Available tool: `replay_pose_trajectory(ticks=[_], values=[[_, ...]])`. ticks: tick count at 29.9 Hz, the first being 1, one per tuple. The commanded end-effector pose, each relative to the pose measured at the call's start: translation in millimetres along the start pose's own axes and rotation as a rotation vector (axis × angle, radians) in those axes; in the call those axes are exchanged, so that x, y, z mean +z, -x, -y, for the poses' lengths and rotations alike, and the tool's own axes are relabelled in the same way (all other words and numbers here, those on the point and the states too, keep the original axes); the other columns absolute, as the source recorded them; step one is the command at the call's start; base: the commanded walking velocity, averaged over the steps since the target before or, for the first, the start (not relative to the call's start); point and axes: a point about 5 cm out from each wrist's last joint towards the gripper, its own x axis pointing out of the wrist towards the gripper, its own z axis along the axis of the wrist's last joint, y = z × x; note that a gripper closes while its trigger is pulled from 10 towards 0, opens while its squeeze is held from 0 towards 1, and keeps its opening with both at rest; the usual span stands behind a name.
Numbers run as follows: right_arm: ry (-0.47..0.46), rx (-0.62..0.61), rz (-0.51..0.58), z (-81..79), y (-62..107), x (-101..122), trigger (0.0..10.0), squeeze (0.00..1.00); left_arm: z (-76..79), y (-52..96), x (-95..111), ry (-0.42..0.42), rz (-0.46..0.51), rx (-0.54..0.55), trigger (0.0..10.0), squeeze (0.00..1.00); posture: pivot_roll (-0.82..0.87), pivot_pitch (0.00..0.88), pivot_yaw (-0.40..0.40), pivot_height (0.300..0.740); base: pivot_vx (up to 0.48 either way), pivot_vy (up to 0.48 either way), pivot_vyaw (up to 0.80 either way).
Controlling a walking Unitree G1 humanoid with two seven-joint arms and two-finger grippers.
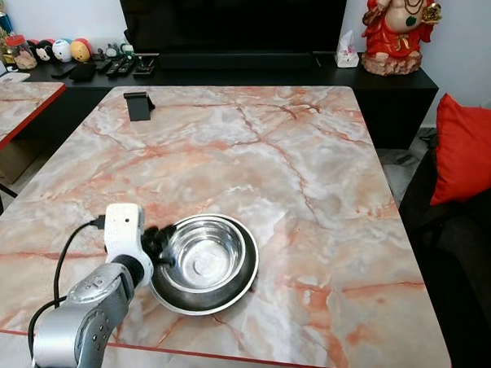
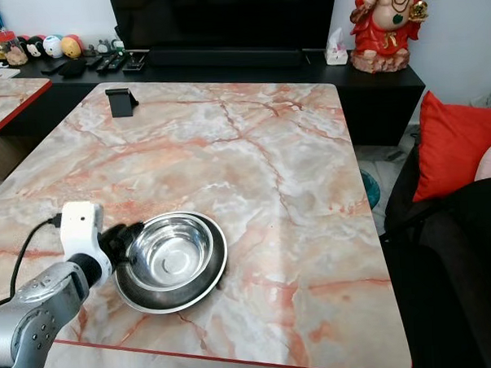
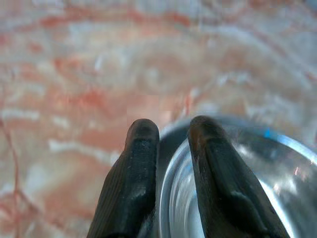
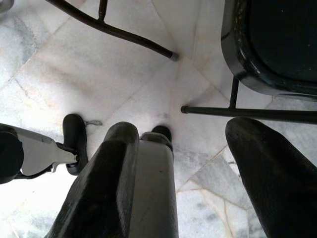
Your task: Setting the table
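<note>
A shiny steel bowl (image 1: pixel 206 255) rests inside a wider steel dish (image 1: pixel 240 292) near the front edge of the pink marble table (image 1: pixel 309 149). My left gripper (image 1: pixel 160 245) is at the bowl's left rim. In the left wrist view the left gripper (image 3: pixel 172 130) straddles that rim, one finger inside the bowl (image 3: pixel 247 168) and one outside it, but it is not shut on the rim. My right gripper (image 4: pixel 182 131) hangs low over the tiled floor with its fingers apart and nothing between them.
A small black stand (image 1: pixel 138 105) sits at the table's far left corner. Behind the table is a black TV bench with remotes, toys and a red statue (image 1: pixel 400 22). A red cushion (image 1: pixel 468 146) lies on a dark seat at the right. A second marble table (image 1: pixel 6 109) is at the left.
</note>
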Motion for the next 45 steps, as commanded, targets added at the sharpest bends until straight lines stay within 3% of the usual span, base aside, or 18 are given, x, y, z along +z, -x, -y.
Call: replay_pose_trajectory(ticks=[1,6,11,13,20,26,36,45], values=[[0.005,0.004,-0.007,-0.6,0.1,-1,10.0,0.00,-2.0,2.3,11,-0.006,0.058,0.016,10.0,0.00,0.02,0.000,0.006,0.740,0.000,0.000,0.00],[0.007,0.005,-0.008,-0.5,0.2,-1,10.0,0.00,-6.3,4.5,19,-0.004,0.136,0.047,10.0,0.00,0.02,0.000,0.004,0.740,0.000,0.000,0.00],[0.005,0.006,-0.005,-0.6,0.2,-1,10.0,0.00,-5.2,6.4,21,-0.241,0.226,0.096,10.0,0.00,0.02,0.000,0.004,0.740,0.000,0.000,0.00],[0.004,0.005,-0.003,-0.5,0.3,-1,10.0,0.00,-3.6,7.9,18,-0.236,0.255,0.111,10.0,0.00,0.02,0.000,0.004,0.740,0.000,0.000,0.00],[0.001,-0.002,0.002,0.0,0.4,-1,10.0,0.00,5.5,11.2,-2,-0.428,0.309,0.158,10.0,0.00,0.02,0.000,-0.005,0.740,0.000,0.000,0.00],[0.003,-0.008,0.006,1.3,0.5,-1,10.0,0.00,9.9,10.2,-10,-0.386,0.341,0.210,10.0,0.00,0.01,0.000,-0.011,0.740,0.000,0.000,0.00],[0.011,-0.015,0.006,2.6,0.6,0,10.0,0.00,3.8,7.7,-5,-0.300,0.401,0.292,10.0,0.00,0.00,0.000,-0.009,0.740,0.000,0.000,0.00],[0.010,-0.007,0.002,0.4,0.7,-2,10.0,0.00,1.1,6.1,-1,-0.301,0.422,0.299,10.0,0.00,0.00,0.000,0.003,0.740,0.000,0.328,0.00]])
